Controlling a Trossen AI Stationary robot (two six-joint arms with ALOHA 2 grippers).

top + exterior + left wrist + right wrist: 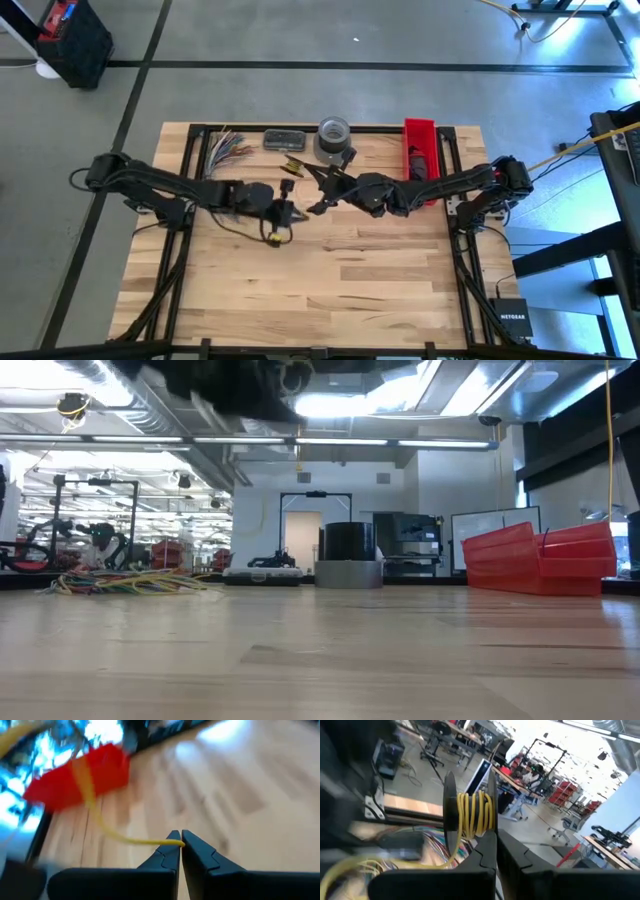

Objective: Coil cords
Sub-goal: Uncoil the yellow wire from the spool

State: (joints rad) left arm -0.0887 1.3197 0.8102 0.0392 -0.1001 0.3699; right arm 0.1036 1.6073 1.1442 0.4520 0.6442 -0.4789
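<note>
A black spool (470, 815) wound with yellow cord (476, 814) is lifted above the table's middle, with my right gripper (496, 836) shut on it; in the high view the spool (292, 167) shows just left of that gripper (308, 173). My left gripper (180, 840) is shut on the free run of the yellow cord (100, 820), near the table's middle (287, 212). A loop of this cord (273, 236) hangs below it. A bundle of multicoloured cords (228, 147) lies on the table at the far left (130, 582). My left gripper pinches the yellow cord (172, 841) between its two fingertips. From the tips the cord curves away and up in a slack bend. My right gripper pinches the rim of one spool flange (491, 831) at its fingertips, coming in level from the table's right. The spool is lifted clear, its axis lying across the fingers.
A grey tape roll (333, 132) and a flat dark box (285, 138) stand at the far edge. A red bin (420, 150) stands at the far right (545, 560). The near half of the wooden table (330, 290) is bare board.
</note>
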